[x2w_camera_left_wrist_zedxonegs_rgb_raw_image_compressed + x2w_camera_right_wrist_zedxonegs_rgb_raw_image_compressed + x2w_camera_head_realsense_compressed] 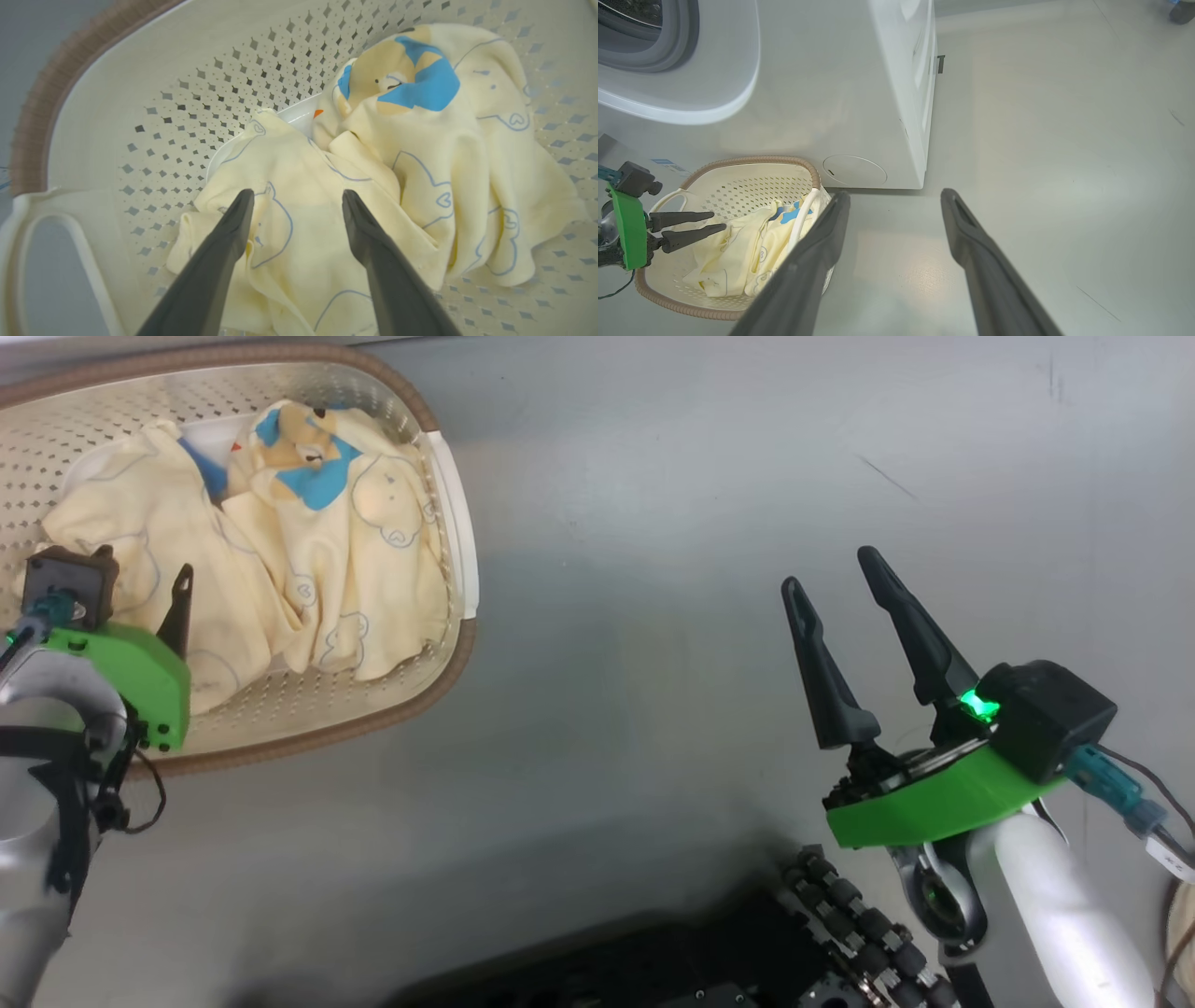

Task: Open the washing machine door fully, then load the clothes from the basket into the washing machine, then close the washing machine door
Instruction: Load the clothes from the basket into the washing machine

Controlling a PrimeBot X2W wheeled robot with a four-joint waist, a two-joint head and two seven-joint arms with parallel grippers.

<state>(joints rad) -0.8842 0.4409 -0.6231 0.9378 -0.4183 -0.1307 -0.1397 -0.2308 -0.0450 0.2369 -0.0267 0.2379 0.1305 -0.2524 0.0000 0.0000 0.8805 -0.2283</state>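
Your left gripper has its fingers spread apart with nothing between them. In the left wrist view they rise from the bottom edge, and their tips sit over the nearest pale yellow garment. You cannot tell from here whether they touch the cloth.

The clothes lie crumpled in the basket at the upper left of the head view. The blue and tan bear patch is on the garment at the upper right of the left wrist view, well apart from the fingertips.

Your right gripper is at the lower right of the head view. It is also open and holds nothing, with its two fingers pointing up the frame over bare grey floor, well apart from the basket.

In the right wrist view the basket sits on the floor at the lower left, just beside the front of the washer and near the round cap at the washer's lower corner. The grey gasket of the drum mouth shows in the upper left corner of that view. Your left gripper comes in from the left edge there, fingers over the clothes.
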